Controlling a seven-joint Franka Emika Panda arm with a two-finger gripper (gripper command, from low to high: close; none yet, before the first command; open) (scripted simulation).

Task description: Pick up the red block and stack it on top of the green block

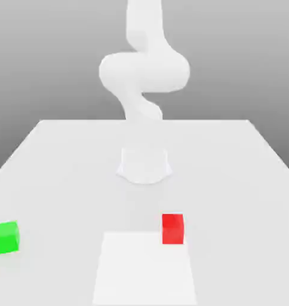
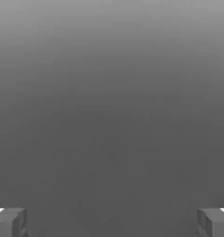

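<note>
The white arm (image 1: 144, 72) rose from its round base (image 1: 144, 165) at the middle of the exterior view, bent through a thick, rounded elbow and ran on upward past the upper edge. In the hand view the pincer (image 2: 112, 222) stood wide open: its two grey fingertips (image 2: 12, 222) sat far apart at opposite sides, with nothing between them.

**A bare simulated test space**

We see no room here, just a rendered scene: a plain white desk (image 1: 230, 179) under a flat grey backdrop, a smooth white robot arm (image 1: 144, 72) rising from it, and two untextured coloured cubes.
</note>
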